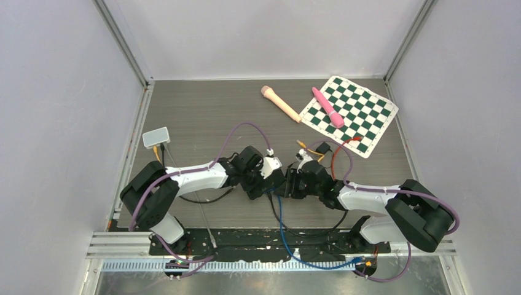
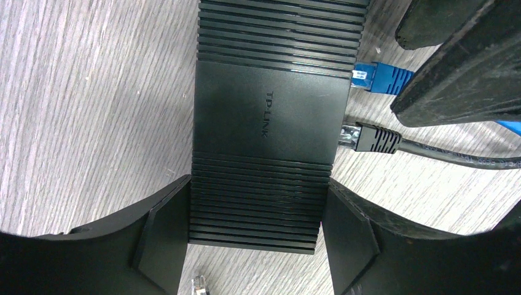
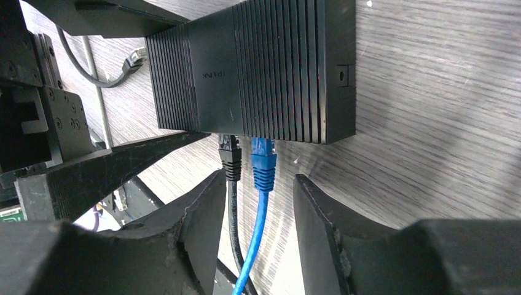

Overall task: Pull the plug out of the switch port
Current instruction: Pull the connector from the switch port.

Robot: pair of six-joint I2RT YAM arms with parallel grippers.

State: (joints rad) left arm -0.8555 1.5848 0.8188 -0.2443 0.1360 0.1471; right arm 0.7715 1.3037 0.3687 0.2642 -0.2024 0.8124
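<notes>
The black TP-LINK switch [image 2: 264,123] lies flat on the wooden table, seen also in the right wrist view [image 3: 258,67]. A blue plug [image 2: 381,78] and a black plug [image 2: 375,138] sit in ports on one side. My left gripper [image 2: 258,203] straddles the switch's end, both pads against its sides. My right gripper [image 3: 259,184] is open just behind the blue plug [image 3: 263,163] and the black plug [image 3: 230,161]. Both cables run between its fingers, the black one against the left finger. From above, both grippers [image 1: 270,175] [image 1: 295,181] meet mid-table and hide the switch.
A green checkered mat [image 1: 350,114] with a pink stick [image 1: 327,106] lies at the back right, a beige stick [image 1: 281,102] beside it. A small white box [image 1: 156,137] sits at the left. Loose orange and red wires [image 1: 341,150] lie behind the right gripper. A clear loose plug [image 2: 199,286] lies near the left fingers.
</notes>
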